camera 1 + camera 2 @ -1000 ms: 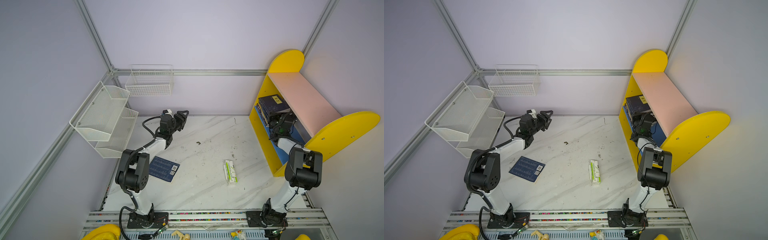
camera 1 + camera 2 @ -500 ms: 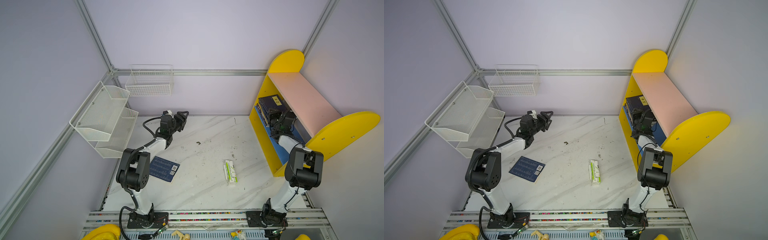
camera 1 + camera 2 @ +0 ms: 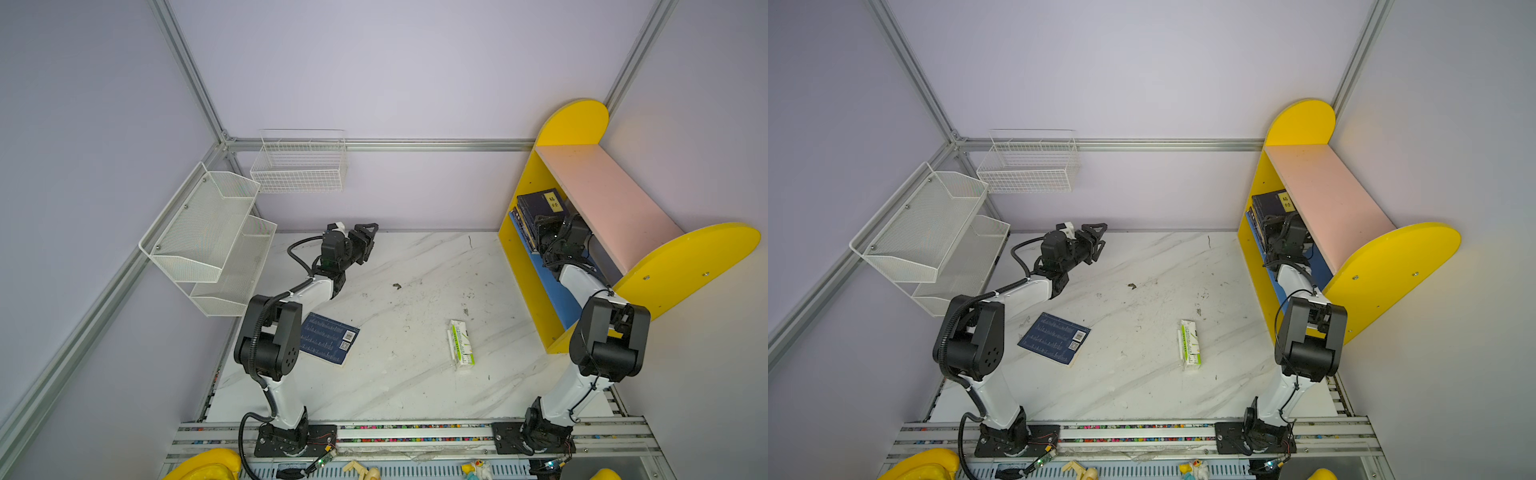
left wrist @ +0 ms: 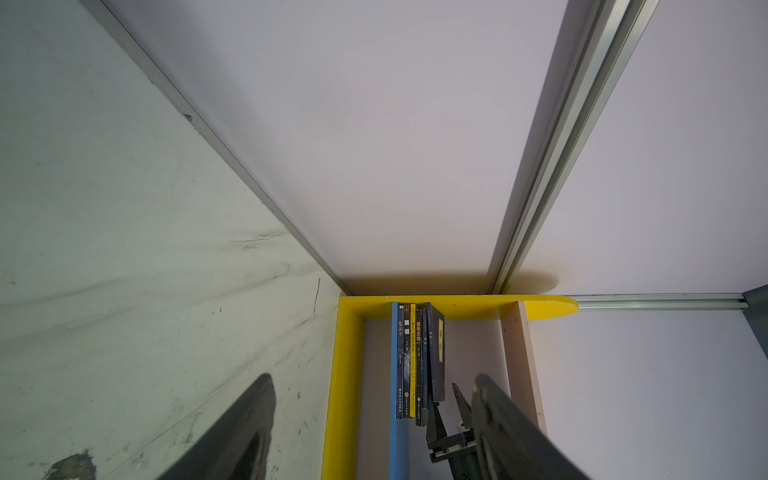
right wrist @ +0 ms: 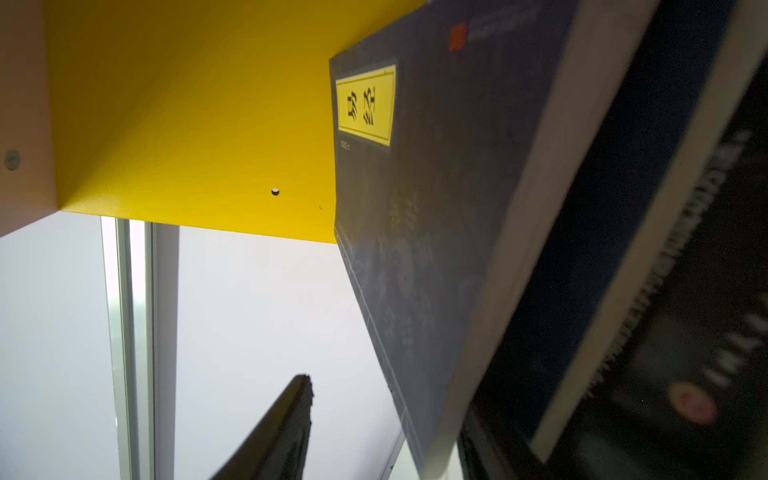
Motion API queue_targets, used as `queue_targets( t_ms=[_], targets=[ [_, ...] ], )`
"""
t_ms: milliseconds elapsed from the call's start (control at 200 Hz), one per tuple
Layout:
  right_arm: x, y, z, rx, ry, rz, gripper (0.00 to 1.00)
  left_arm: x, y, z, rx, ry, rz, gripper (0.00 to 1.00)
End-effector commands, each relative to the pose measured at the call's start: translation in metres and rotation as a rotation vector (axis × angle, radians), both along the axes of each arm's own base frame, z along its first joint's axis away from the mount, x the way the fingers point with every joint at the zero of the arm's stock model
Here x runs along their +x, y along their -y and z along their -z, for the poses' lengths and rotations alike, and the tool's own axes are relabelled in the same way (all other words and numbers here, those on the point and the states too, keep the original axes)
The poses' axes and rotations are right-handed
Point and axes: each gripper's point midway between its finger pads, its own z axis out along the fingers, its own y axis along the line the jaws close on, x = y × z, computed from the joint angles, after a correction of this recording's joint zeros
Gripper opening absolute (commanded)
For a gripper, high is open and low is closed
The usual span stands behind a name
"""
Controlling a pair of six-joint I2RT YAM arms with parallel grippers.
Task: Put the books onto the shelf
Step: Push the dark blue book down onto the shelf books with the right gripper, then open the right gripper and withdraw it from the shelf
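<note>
**LOCATING THE LAST BOOK**

Finding one book (image 3: pixel 330 340) lying flat on the table (image 3: pixel 415 386), skewed to the front edge. Placing it just beside the left arm (image 3: pixel 270 340) and well apart from the right arm (image 3: pixel 602 345).

Holding the left gripper (image 3: pixel 368 241) raised near the back wall, with jaws spread and empty, pointing toward the shelf (image 3: pixel 582 120) and away from that book.

Holding the right gripper (image 4: pixel 449 409) inside the shelf beside the stacked books (image 4: pixel 417 361), with jaws spread, pinching nothing.

Judging the left arm nearer, and expecting a turn back and down.
</note>
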Motion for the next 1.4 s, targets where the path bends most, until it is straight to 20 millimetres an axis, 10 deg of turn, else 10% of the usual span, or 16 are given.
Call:
queue_targets(
  t_ms=[0,770,1395],
  targets=[
    [-0.01,0.003,-0.023,-0.042,-0.005,0.03,0.58,-0.004,-0.002,0.003,-0.012,0.016,0.009,0.74],
    [-0.042,0.011,-0.082,-0.14,0.161,0.099,0.6,-0.005,-0.005,0.004,-0.013,0.013,0.025,0.75],
    [-0.014,-0.035,-0.04,-0.141,0.027,-0.19,0.29,-0.003,-0.006,0.01,-0.008,-0.005,0.016,0.75]
  ],
)
